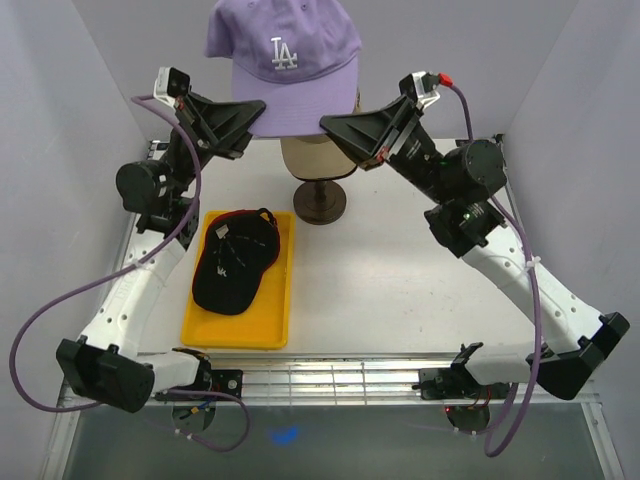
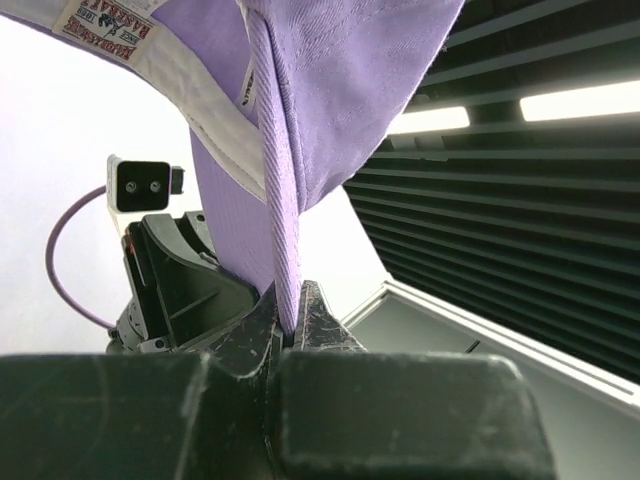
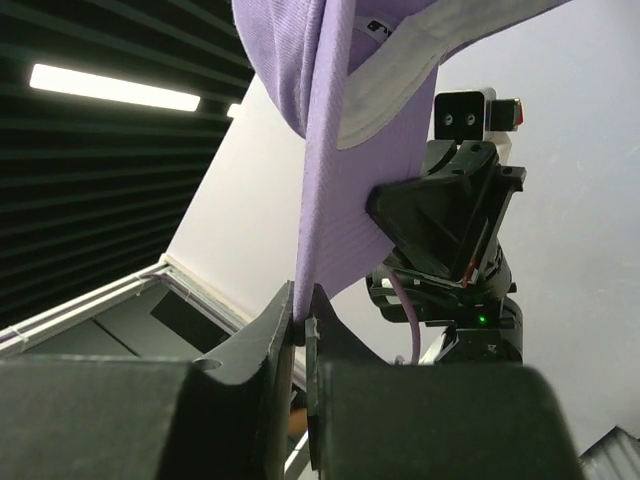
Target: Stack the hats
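Cap (image 1: 283, 60) hangs pinched between left gripper (image 1: 260, 106) and right gripper (image 1: 324, 122).

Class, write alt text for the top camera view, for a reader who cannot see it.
A lavender LA cap is held up over a dark stand, the left gripper and right gripper each pinching its rim from one side. A black cap lies in a yellow tray, left of the stand.
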